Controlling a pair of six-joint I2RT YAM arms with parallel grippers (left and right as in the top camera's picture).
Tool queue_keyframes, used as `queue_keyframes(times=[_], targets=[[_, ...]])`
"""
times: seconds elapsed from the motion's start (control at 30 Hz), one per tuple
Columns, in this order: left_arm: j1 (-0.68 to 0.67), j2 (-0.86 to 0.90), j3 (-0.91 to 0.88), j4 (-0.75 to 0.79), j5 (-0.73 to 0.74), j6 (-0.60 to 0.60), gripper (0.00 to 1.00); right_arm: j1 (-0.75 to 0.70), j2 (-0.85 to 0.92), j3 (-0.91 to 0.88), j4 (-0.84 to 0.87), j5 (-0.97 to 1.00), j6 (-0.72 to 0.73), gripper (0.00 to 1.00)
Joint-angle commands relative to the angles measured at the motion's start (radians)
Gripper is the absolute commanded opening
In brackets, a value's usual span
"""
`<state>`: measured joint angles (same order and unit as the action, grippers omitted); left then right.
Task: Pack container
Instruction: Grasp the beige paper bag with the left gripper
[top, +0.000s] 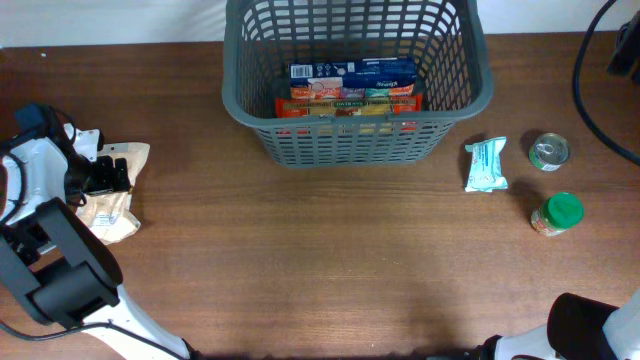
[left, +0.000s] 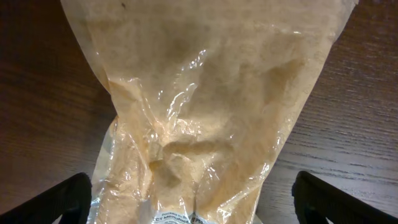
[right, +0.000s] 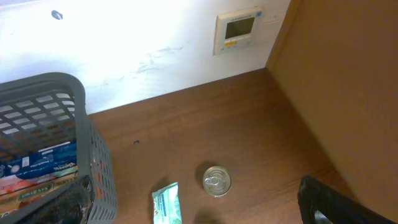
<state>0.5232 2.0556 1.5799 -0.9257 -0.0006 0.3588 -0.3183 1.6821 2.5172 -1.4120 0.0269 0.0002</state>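
Where the right arm (top: 590, 328) sits at the near right corner of the counter (top: 330, 260), its wrist view shows the right gripper (right: 189, 208) released. Its two dark fingers (right: 339, 202) are spread far apart at the bottom corners of that view, with nothing between them. A little farther out on that side a small jar (top: 556, 212) with a green lid stands upright on the wood.

On the left, slightly farther back, the left gripper (left: 191, 186) hangs over a clear bag (left: 205, 106) of tan powder that lies flat on the counter. This gripper is released as well, with one finger on each side of the bag's middle. One finger is at the bag's edge, though whether it touches the plastic I cannot tell; the other is apart from it.

Past the jar lies a pale green and white packet (top: 487, 165). Near it, to the right, a silver can (top: 548, 151) stands with its lid facing up.

Farther still, at the back middle of the counter, the container (top: 355, 140) stands upright, a dark grey basket with slotted walls. Inside it a blue box (top: 352, 71) lies toward the back, and an orange-red box (top: 350, 102) lies in front of it against the near wall.

Behind the counter rises a white wall (right: 124, 50) with a small control panel (right: 239, 28) on it.
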Motion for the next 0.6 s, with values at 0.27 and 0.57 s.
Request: queue_keyframes(times=[0.27,0.57], targets=[[-0.030,0.154,-0.006,0.014,-0.011,0.009,0.90,-0.005,0.002,0.006,0.002,0.011,0.004,0.99],[-0.036,0.156,-0.006,0.028,-0.024,0.008,0.02,-0.005,0.002,0.006,0.002,0.011,0.004,0.99]])
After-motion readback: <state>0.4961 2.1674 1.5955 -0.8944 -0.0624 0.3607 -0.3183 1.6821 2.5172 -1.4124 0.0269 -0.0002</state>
